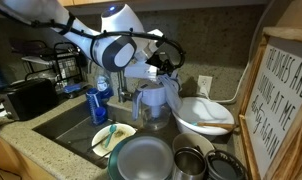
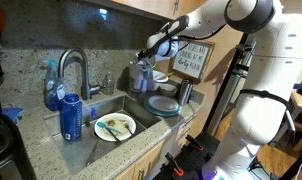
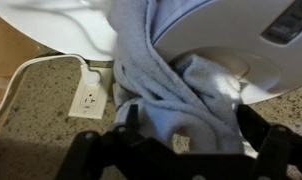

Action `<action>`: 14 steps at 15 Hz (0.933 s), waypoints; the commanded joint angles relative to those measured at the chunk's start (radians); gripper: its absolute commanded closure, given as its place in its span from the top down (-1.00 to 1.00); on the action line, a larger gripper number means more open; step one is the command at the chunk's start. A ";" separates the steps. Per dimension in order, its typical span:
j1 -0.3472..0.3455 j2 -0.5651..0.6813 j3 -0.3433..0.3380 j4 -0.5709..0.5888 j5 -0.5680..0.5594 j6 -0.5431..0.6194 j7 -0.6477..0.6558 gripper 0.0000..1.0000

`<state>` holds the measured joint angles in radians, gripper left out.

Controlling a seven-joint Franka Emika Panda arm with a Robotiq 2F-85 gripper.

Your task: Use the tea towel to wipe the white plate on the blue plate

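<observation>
Granite counter (image 1: 26,150) and a sink fill an exterior view, where the gripper (image 1: 163,68) is closing on the tea towel (image 1: 172,97), which hangs straight below it. The white bowl (image 1: 206,112) lies lower than the gripper, just beside the towel. In an exterior view a plate (image 2: 115,126) sits in the sink, well apart from the gripper. In the wrist view the towel runs up from the fingers (image 3: 253,135) against the white bowl, and a wall outlet (image 3: 91,98) is near
</observation>
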<state>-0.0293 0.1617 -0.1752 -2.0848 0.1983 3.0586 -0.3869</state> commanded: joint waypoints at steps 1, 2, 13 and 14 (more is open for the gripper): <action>-0.009 0.026 -0.012 0.023 0.015 -0.040 0.027 0.37; 0.000 0.028 -0.037 0.013 -0.010 -0.047 0.051 0.19; -0.060 0.008 -0.020 -0.002 -0.203 -0.022 0.245 -0.93; -0.065 0.008 -0.008 0.000 -0.200 -0.018 0.246 -0.95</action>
<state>-0.0673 0.1845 -0.2170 -2.0802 0.0237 3.0365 -0.1711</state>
